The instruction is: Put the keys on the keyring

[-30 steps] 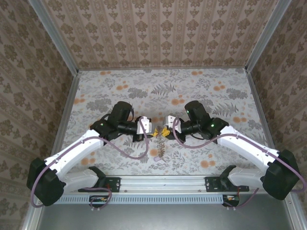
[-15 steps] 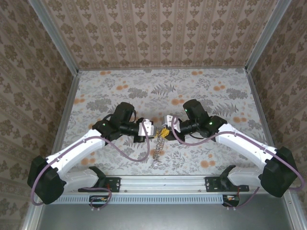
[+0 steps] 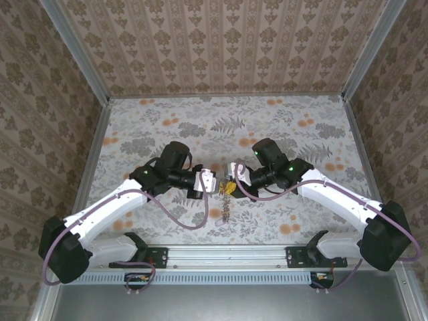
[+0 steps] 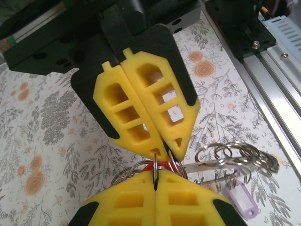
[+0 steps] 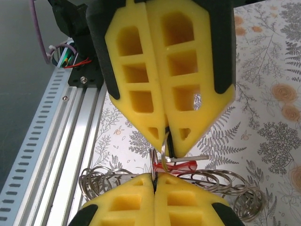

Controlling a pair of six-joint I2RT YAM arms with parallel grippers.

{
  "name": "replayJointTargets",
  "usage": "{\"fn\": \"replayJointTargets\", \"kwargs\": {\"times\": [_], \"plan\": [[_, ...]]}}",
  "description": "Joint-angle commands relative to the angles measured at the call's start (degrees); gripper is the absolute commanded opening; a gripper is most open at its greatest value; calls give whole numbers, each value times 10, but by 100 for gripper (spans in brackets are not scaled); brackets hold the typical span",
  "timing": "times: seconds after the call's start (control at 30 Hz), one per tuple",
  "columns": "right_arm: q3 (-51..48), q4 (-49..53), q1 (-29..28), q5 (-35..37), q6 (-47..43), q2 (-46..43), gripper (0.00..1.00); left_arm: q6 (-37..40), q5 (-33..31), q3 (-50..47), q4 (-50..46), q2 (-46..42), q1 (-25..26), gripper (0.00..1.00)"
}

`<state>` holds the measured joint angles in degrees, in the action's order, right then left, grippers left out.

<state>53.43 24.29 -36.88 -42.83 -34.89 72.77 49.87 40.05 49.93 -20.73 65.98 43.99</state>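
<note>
Over the middle of the table my left gripper (image 3: 217, 184) and right gripper (image 3: 231, 182) meet tip to tip. The keyring (image 3: 226, 206), a chain of grey metal rings, hangs limp below them. In the left wrist view my left gripper (image 4: 155, 176) is shut on a thin ring, and the right gripper (image 4: 170, 149) pinches more rings just above. A small red key head (image 4: 166, 164) sits between the tips. In the right wrist view my right gripper (image 5: 154, 178) is shut on a ring, the left gripper (image 5: 165, 139) grips another, and the key (image 5: 184, 165) lies between.
More of the keyring (image 4: 235, 153) trails to the side, with a pale purple tag (image 4: 240, 197) under it. The aluminium rail (image 3: 227, 257) runs along the near edge. Patterned walls close in the floral table (image 3: 287, 127) on three sides.
The two grippers have drawn a little closer together. The hanging chain swung left and has come back to hang straight down.
</note>
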Motion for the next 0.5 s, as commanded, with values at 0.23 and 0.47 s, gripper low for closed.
{"fn": "replayJointTargets", "kwargs": {"times": [0.23,0.47], "plan": [[21,9,1,-8,-14,-5,0,60,5,18,-45,13,14,0],[21,5,1,-3,-11,-2,0,80,-8,24,-60,15,27,0]]}}
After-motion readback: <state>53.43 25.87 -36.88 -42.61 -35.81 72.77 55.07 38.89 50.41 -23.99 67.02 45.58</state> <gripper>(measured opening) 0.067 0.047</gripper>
